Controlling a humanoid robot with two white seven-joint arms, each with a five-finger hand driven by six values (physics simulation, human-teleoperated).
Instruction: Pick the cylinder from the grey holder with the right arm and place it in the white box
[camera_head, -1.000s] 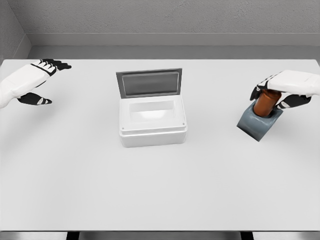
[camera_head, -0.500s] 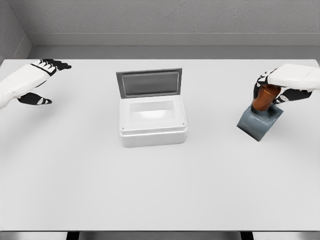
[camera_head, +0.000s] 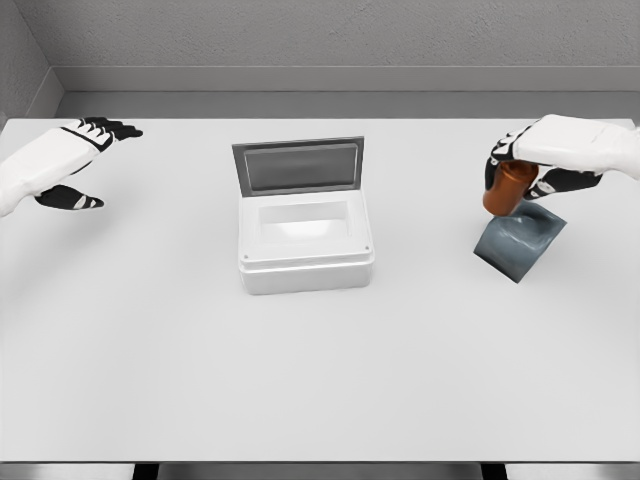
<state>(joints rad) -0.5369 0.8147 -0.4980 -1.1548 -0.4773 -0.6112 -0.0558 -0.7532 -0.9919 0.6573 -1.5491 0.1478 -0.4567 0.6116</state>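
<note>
White and black, the right robot hand (camera_head: 530, 168) hangs over the desk's right side, its dark fingers (camera_head: 503, 152) curled round the top of the brown cylinder (camera_head: 508, 190). The cylinder is tilted, clear of the grey holder (camera_head: 520, 242) and just above its upper left corner; whether the two touch cannot be told. The holder lies near the desk's right edge. Between holder and white box (camera_head: 305, 246) runs a broad bare strip of desk (camera_head: 320, 380). The box sits near the middle, its grey lid (camera_head: 298, 166) standing up at the back edge, the cavity open only from above. The left robot hand (camera_head: 62, 160) hovers at the far left edge, fingers spread and holding nothing, well apart from the box.
</note>
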